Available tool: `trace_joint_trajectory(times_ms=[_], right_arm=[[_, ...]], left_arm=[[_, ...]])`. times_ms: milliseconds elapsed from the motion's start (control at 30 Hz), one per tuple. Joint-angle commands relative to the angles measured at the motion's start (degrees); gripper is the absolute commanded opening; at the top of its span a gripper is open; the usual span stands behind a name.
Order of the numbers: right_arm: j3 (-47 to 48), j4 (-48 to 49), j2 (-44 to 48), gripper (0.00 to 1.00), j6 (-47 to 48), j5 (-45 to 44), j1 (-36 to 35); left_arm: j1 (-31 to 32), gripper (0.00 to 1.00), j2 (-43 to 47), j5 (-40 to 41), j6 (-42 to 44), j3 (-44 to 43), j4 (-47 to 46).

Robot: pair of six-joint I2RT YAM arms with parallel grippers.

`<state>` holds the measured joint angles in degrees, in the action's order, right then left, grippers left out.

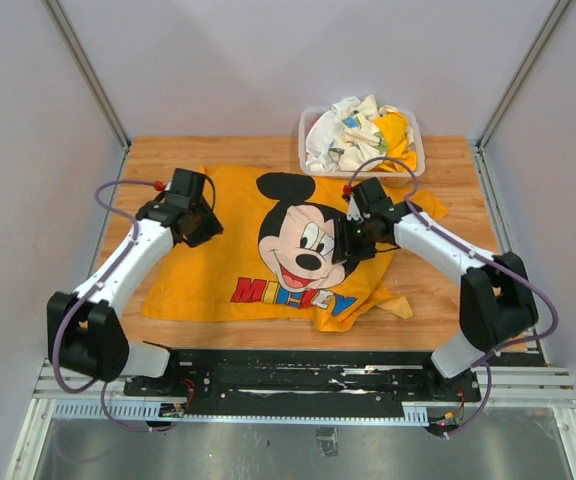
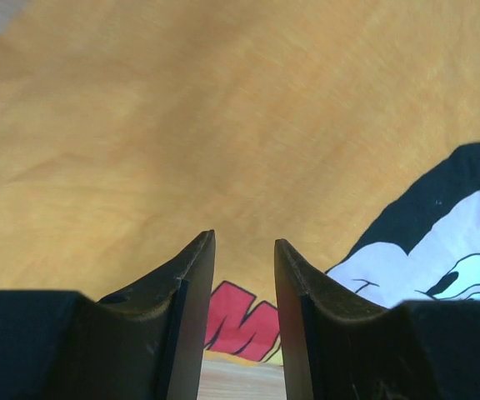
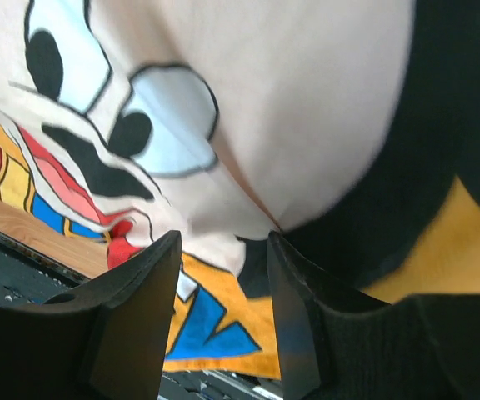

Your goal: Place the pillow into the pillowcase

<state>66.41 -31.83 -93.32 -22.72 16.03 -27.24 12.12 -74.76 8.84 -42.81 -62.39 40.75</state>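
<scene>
The orange-yellow pillowcase [image 1: 238, 262] with the Mickey face lies spread on the wooden table, its right side rumpled and folded. No pillow shows in any view. My left gripper [image 1: 200, 228] hovers over the case's upper left part. In the left wrist view this gripper [image 2: 244, 242] is open, with orange pillowcase [image 2: 182, 125], part of a red printed letter and a strip of bare wood beyond the gap. My right gripper [image 1: 353, 240] sits at the right of the Mickey face. In the right wrist view it [image 3: 223, 236] is open, close against the printed pillowcase [image 3: 307, 125], with nothing pinched between the fingers.
A clear plastic bin [image 1: 415, 163] at the back right holds several crumpled white and yellow cloths [image 1: 353, 130]. Bare wood [image 1: 448, 290] shows to the right of the case. White walls and metal posts enclose the table; the arms' base rail runs along the near edge.
</scene>
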Motion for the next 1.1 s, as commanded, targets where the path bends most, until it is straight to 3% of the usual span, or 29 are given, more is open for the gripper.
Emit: trace_joint_trajectory(times_ms=[0,200,633,1067], right_arm=[[-4.80,-4.60,8.54,0.47,-3.07,-6.59,1.49],[-12.16,-5.23,18.07,0.49,-6.40,-9.48,7.72],[-21.78,-5.14,18.86,0.46,-9.99,-13.07,9.58],[-24.35,3.06,8.68,0.49,-8.46,-13.95,9.05]], left_arm=[[5.75,0.39,-5.92,-1.28,-2.99,-1.19,-8.17],[11.27,0.39,-13.66,-1.77,-1.64,-6.72,-11.31],[19.69,0.40,-31.16,-6.42,2.11,-23.38,-17.45],[20.14,0.41,-34.43,-6.63,3.24,-20.39,-21.08]])
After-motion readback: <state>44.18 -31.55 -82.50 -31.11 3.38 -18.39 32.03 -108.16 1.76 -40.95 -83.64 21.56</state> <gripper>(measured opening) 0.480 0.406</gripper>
